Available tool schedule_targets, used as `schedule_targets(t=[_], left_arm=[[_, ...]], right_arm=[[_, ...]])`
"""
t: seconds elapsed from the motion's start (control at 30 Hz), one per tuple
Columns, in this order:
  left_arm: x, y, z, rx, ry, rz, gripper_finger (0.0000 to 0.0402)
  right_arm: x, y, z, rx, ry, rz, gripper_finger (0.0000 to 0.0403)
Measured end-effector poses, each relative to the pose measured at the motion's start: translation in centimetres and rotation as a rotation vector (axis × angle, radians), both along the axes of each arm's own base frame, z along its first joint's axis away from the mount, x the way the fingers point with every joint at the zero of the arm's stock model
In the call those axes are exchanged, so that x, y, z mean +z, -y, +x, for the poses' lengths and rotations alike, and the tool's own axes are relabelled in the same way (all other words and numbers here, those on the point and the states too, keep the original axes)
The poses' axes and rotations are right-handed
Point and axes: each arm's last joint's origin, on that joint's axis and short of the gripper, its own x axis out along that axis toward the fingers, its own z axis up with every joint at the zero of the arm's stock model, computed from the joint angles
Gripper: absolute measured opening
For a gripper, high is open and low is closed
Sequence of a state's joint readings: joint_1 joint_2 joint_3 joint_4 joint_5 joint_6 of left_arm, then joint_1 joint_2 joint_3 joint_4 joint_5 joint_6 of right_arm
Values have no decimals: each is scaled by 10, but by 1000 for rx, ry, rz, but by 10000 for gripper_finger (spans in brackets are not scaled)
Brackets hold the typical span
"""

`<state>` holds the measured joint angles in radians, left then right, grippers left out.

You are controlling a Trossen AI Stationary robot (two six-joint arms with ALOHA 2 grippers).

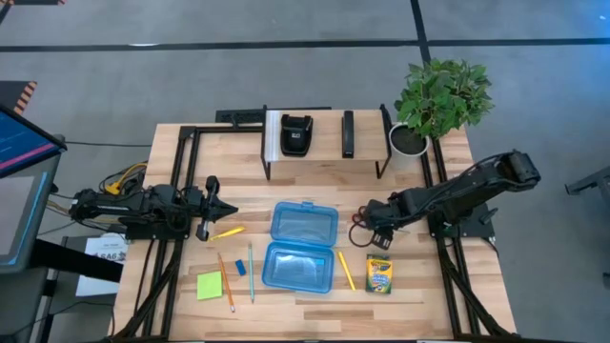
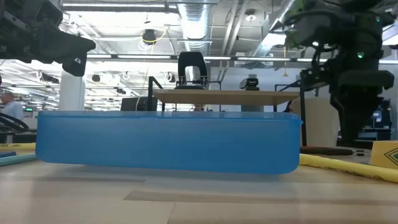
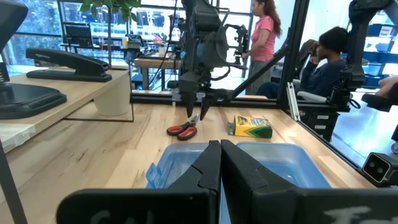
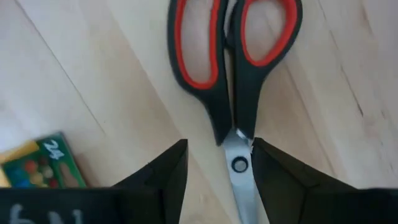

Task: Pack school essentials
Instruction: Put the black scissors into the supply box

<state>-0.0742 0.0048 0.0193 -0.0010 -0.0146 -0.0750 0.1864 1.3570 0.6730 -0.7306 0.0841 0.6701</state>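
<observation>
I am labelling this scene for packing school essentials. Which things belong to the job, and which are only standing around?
For the job:
- scissors, between the open right gripper jaws
- crayon box
- yellow pencils
- orange pencil
- teal pencil
- blue eraser
- green sticky-note pad

Only standing around:
- blue case
- potted plant
- rack
- stapler

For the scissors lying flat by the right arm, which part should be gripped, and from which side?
Best at the pivot, where the scissors are narrowest, coming straight down from above. They lie flat and closed on the table, so the wide handle loops offer little to pinch. The right gripper already straddles the blade at the screw, fingers open either side. The left gripper waits shut across the case.
</observation>
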Motion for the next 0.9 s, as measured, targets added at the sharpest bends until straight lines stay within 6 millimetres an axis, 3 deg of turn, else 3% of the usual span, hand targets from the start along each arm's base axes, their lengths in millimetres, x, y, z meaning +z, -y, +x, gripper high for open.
schedule_targets(t=[0.5,0.67,0.9], left_arm=[[0,0,0,0,0,0,0],[0,0,0,0,0,0,0],[0,0,0,0,0,0,0]], right_arm=[[-30,6,-18,20,-24,-32,224],[-31,9,-17,19,-20,-17,180],[-31,8,-15,21,-6,8,68]])
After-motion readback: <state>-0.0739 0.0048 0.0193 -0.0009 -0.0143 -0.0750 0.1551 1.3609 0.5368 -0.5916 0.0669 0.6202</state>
